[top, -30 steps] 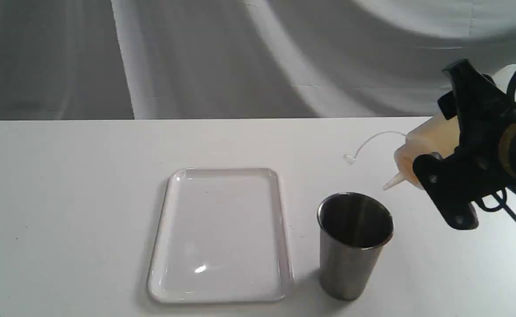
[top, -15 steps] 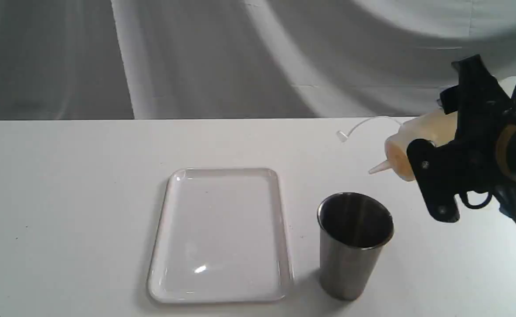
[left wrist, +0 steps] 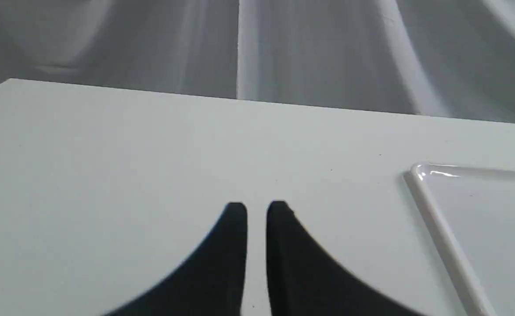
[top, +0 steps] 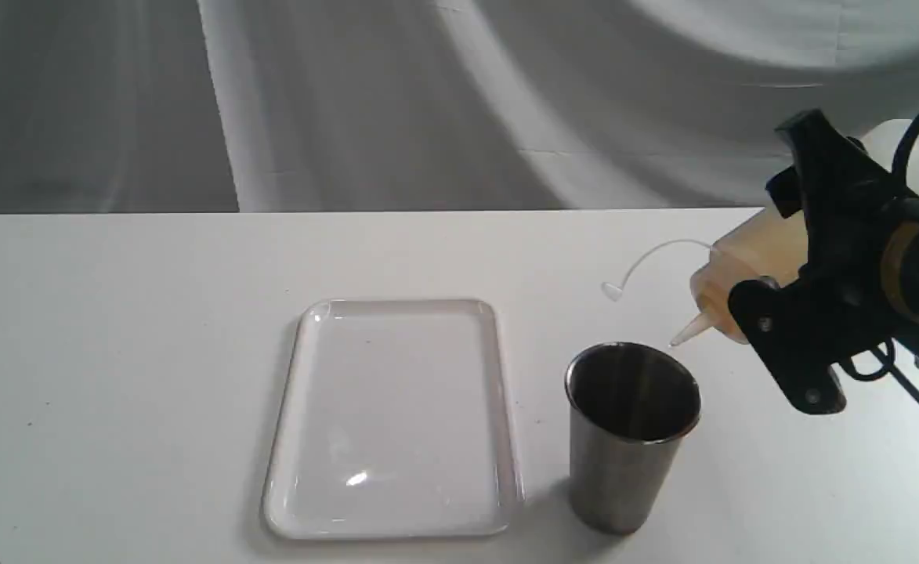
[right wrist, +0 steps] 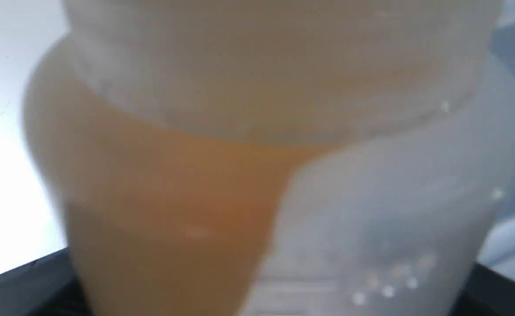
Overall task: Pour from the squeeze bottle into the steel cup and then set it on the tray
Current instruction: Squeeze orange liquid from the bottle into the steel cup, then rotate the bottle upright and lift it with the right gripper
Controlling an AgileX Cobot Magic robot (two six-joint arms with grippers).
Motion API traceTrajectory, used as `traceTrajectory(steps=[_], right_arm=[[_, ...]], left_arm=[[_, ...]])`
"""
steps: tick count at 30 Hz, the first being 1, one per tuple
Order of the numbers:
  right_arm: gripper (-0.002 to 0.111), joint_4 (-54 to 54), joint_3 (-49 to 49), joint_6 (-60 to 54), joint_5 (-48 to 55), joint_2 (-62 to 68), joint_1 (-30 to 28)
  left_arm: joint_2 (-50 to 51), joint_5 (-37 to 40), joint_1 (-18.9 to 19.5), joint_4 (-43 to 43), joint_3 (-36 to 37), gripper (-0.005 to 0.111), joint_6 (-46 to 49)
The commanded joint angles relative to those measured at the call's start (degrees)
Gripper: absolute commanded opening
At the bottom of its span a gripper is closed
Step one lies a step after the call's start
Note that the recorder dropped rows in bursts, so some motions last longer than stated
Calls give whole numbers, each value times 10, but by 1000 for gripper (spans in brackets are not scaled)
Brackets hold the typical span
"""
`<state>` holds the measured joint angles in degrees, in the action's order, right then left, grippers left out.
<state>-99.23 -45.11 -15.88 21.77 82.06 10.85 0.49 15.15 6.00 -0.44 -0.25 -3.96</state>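
The squeeze bottle hangs tilted at the right of the exterior view, nozzle pointing down-left just above the far right rim of the steel cup. Its tethered cap dangles on a strap to the left. My right gripper is shut on the bottle's body; the right wrist view is filled by the squeeze bottle with its amber liquid. No stream of liquid shows. The cup stands upright to the right of the white tray. My left gripper hovers over bare table, fingers nearly together, holding nothing; the tray corner lies beside it.
A white table carries everything, and its far edge meets a grey draped backdrop. A black cable hangs from the right arm near the table's right side.
The right gripper first lifted and levelled the bottle, then brought it back down and tipped it more steeply, putting the nozzle closer to the cup's rim. Cup and tray stayed put.
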Motion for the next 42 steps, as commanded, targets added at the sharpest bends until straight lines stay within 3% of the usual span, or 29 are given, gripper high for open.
traceTrajectory(steps=[1,25,42], right_arm=[[0,-7,-10,-15,3,-4,1],[0,-7,-10,9,5,-4,1],[0,-7,-10,528,-8,-4,1]], left_arm=[[1,1,-3,-2,3,8,-1],[1,1,-3,-2,3,8,-1],[1,1,-3,-2,3,8,-1]])
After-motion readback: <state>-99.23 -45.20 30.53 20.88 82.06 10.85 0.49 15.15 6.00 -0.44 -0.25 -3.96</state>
